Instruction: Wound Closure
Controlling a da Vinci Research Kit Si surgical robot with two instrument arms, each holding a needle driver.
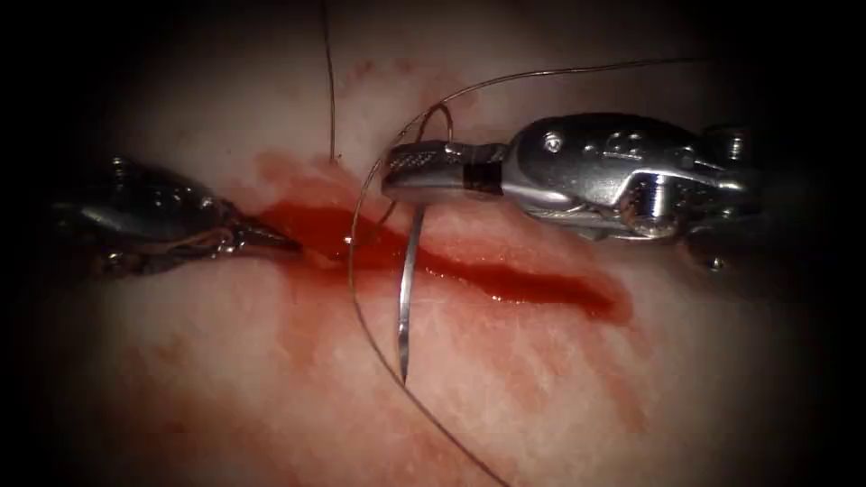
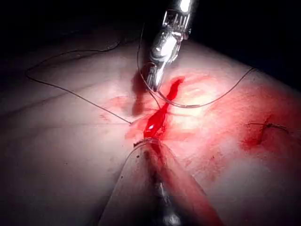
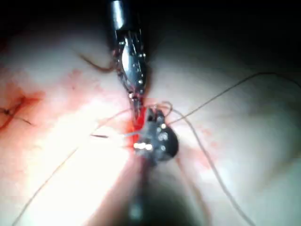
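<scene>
While right tool (image 1: 424,171) grips needle (image 1: 408,298), left tool (image 1: 271,239) touches cut (image 1: 505,275).

A bright pool of light falls at the centre; beyond it, everything fades into darkness.

Silver screwed right gripper (image 1: 424,171), black collar band

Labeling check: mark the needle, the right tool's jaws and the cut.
needle (image 1: 408,293): endoscope view, mid-shaft below the jaws.
right tool (image 1: 431,169): endoscope view, jaws, shut on the needle near its rear end.
cut (image 1: 532,284): endoscope view, red fluid-filled line.
</scene>
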